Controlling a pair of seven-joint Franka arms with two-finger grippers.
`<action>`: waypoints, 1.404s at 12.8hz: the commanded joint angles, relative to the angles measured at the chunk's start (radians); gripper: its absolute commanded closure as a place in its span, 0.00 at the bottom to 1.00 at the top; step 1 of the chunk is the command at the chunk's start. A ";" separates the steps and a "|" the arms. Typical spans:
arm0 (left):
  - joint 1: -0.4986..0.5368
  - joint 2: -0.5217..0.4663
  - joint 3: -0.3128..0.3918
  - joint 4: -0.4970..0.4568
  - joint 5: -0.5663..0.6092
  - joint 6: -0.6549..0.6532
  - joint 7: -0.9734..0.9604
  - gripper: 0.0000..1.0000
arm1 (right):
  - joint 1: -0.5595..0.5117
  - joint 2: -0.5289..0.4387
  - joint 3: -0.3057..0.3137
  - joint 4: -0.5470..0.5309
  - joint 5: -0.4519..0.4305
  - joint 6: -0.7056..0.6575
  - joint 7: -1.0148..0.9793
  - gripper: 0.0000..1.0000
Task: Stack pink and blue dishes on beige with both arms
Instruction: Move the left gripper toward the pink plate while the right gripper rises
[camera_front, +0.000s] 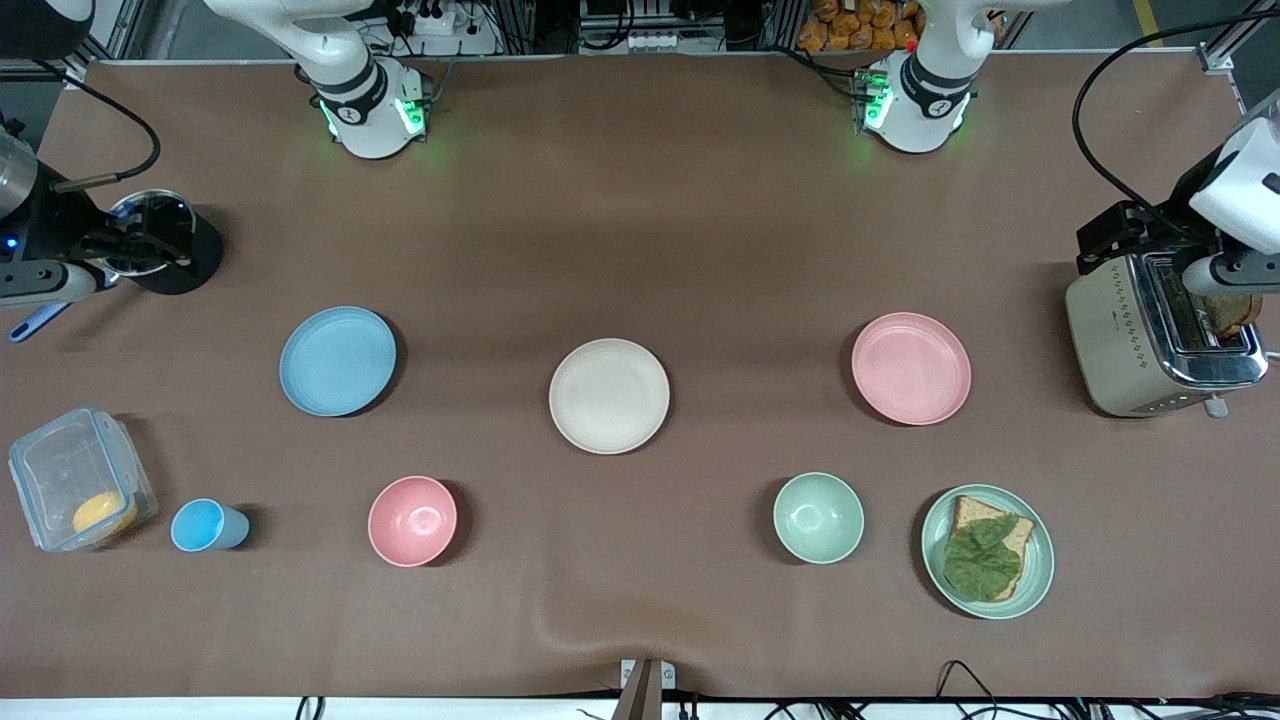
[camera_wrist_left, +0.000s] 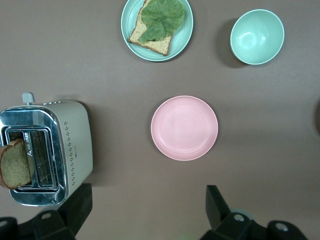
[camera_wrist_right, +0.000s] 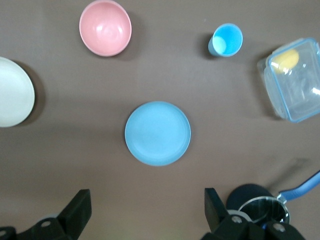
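The pale pink plate (camera_front: 911, 368) (camera_wrist_left: 184, 128) lies toward the left arm's end of the table. The light blue plate (camera_front: 337, 361) (camera_wrist_right: 157, 133) lies toward the right arm's end. Between them rests the cream-beige plate (camera_front: 609, 395) (camera_wrist_right: 12, 92), bare on top. Both hands show in the front view, with the two arm bases. My left gripper (camera_wrist_left: 146, 210) hangs open high over bare table beside the pink plate. My right gripper (camera_wrist_right: 146, 212) hangs open high over bare table beside the blue plate. Both hold nothing.
Nearer the front camera stand a pink bowl (camera_front: 412, 520), a blue cup (camera_front: 205, 525), a green bowl (camera_front: 818, 517) and a green plate (camera_front: 1040, 575) with toast and lettuce. A toaster (camera_front: 1130, 340), a clear container (camera_front: 60, 470) and a pot (camera_front: 150, 235) sit at the table's ends.
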 joint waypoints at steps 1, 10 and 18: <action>0.001 -0.028 0.006 -0.022 -0.018 -0.010 0.010 0.00 | 0.009 -0.006 -0.003 0.013 0.044 -0.039 0.002 0.00; 0.021 -0.007 0.005 -0.277 0.001 0.237 0.016 0.00 | 0.074 -0.006 0.005 0.041 0.060 -0.046 0.003 0.00; 0.088 0.175 0.000 -0.562 0.004 0.674 0.017 0.00 | 0.123 0.078 -0.003 0.079 0.086 -0.077 -0.006 0.00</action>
